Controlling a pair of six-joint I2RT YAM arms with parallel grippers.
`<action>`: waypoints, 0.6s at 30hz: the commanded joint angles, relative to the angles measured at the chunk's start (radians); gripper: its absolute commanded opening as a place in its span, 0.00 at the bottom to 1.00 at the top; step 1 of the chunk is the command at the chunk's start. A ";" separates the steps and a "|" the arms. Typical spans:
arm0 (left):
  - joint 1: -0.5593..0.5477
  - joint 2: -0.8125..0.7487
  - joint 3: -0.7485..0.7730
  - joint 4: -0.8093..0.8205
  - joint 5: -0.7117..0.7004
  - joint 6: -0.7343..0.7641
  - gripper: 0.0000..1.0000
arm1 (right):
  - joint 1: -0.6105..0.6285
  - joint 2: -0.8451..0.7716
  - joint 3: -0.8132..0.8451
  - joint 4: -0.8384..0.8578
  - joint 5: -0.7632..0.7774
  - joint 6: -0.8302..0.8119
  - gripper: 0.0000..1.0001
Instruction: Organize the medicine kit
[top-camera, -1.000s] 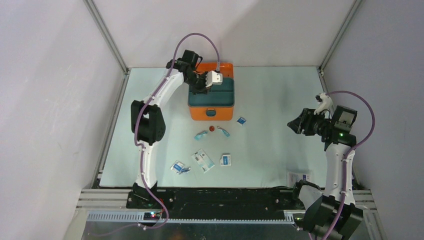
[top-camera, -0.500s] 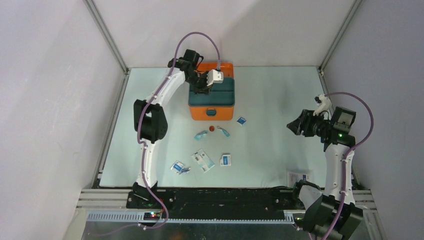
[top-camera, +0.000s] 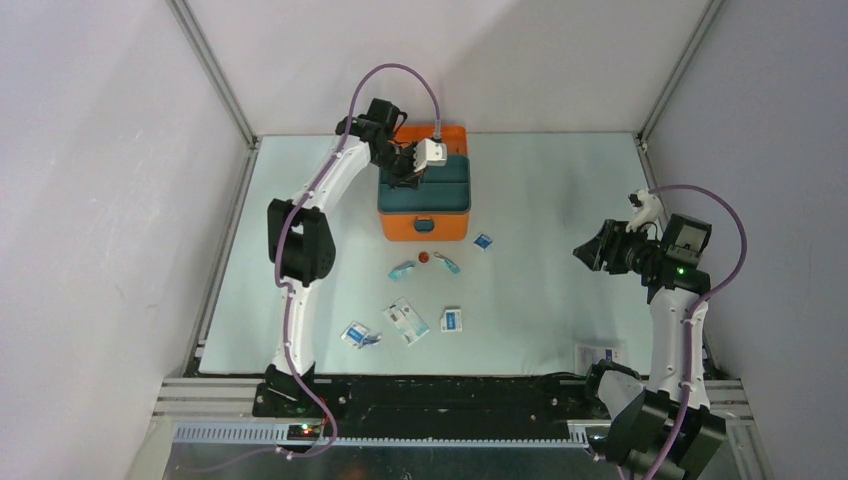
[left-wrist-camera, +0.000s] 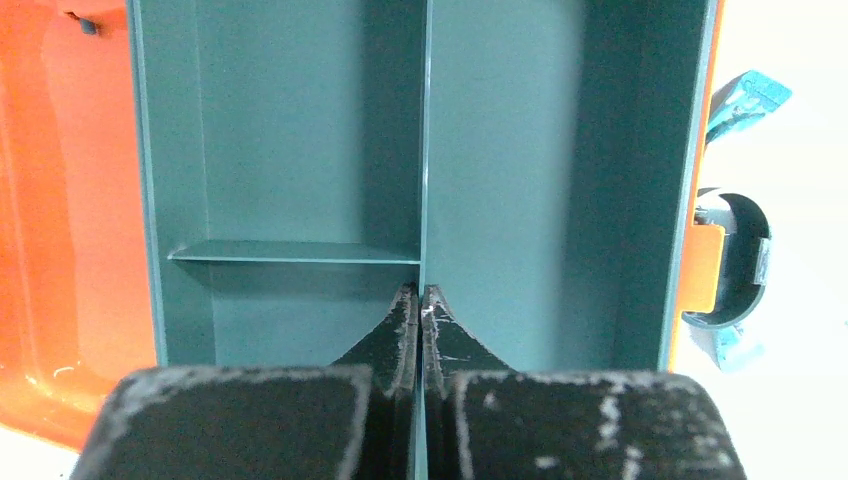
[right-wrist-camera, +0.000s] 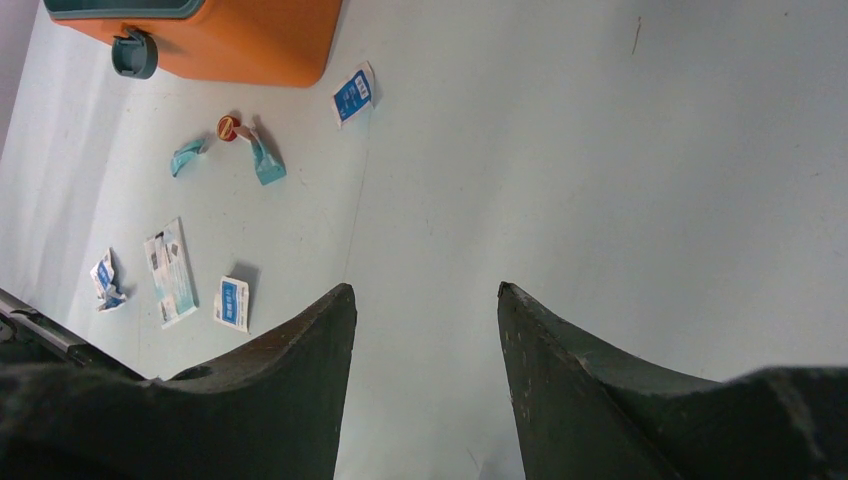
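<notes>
Left gripper (left-wrist-camera: 421, 296) is inching back over the medicine kit (top-camera: 400, 226), pinching its tray divider (left-wrist-camera: 424, 150); right gripper (right-wrist-camera: 425, 300) is hovering wide and empty, well right of it

- Robot lab / test cell.
- Bare white wall panels (top-camera: 100, 200) on 3 sides, held by alu. frame posts (top-camera: 215, 75): a purpose-built enclosure.
- Left arm (top-camera: 300, 250) & right arm (top-camera: 675, 320) fixed side by side on a metal base rail (top-camera: 450, 436) at the near edge of the surface (top-camera: 540, 300).
- Purple cables (top-camera: 395, 67) loop in the open along both arms; green status light (top-camera: 681, 269) on the right arm.
- Surface is a plain pale mat w/ a medicine kit (top-camera: 424, 227) & a few small packets (top-camera: 406, 322) laid out like trial props.
- Cams on both wrists + 1 fixed overhead: a recording setup.
</notes>
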 joint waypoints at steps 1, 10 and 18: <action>-0.007 -0.067 0.061 -0.028 0.042 -0.051 0.00 | 0.003 -0.020 -0.005 0.029 -0.021 -0.020 0.59; -0.020 -0.118 0.107 -0.020 0.000 -0.122 0.00 | 0.001 -0.027 -0.009 0.033 -0.026 -0.019 0.59; -0.022 -0.120 0.057 -0.020 -0.038 -0.062 0.00 | 0.001 -0.031 -0.010 0.030 -0.028 -0.020 0.59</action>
